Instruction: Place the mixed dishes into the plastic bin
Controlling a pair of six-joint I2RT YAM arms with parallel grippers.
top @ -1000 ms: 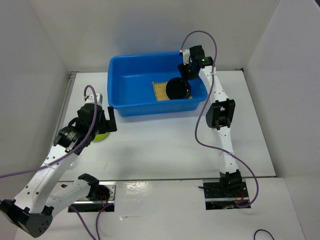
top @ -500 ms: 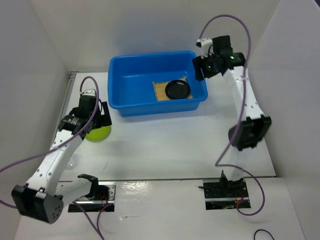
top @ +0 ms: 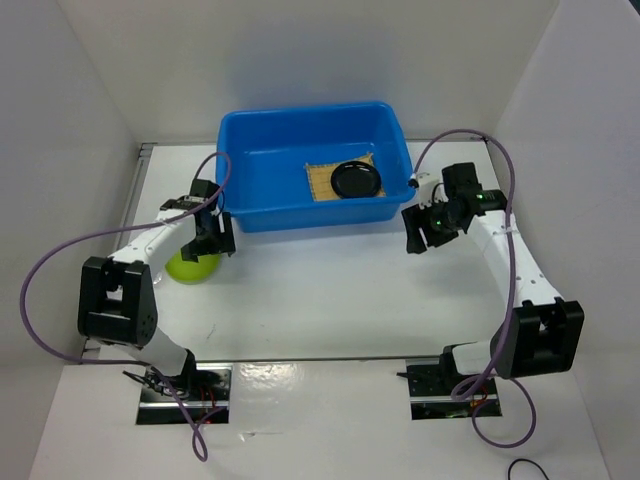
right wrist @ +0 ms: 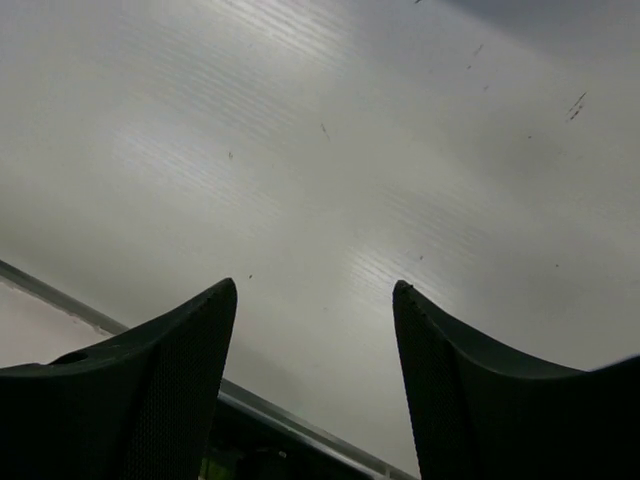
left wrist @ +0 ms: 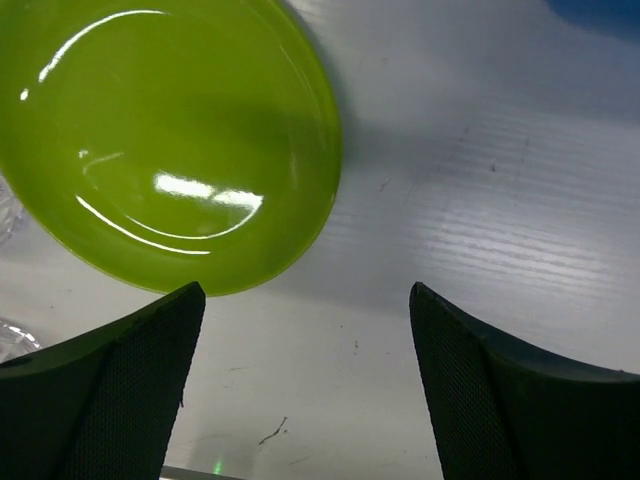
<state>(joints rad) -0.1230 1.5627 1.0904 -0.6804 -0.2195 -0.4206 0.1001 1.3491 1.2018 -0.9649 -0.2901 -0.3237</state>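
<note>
Since half a second before, the right tool (top: 417,231) had drawn back from the far right corner of the plastic bin (top: 300,214) and risen slightly over the worktop (top: 320,290) just right of the bin. The left arm had folded in, bringing the left tool (top: 208,238) nearer the bin's front left corner. The black plate (top: 356,179) stayed on the bamboo mat (top: 321,181) inside the bin.

Both tools stood with fingers apart, gripping nothing. The lime-green plate (left wrist: 170,140) lay on the worktop just ahead of the left tool, its rim close by one fingertip; contact could not be told.

The plate was round, shallow and glossy. The mat was square, tan and woven, the bin smooth blue with rounded corners. The fingers (left wrist: 120,390) were dark with mesh-textured pads, the white worktop faintly ribbed.
</note>
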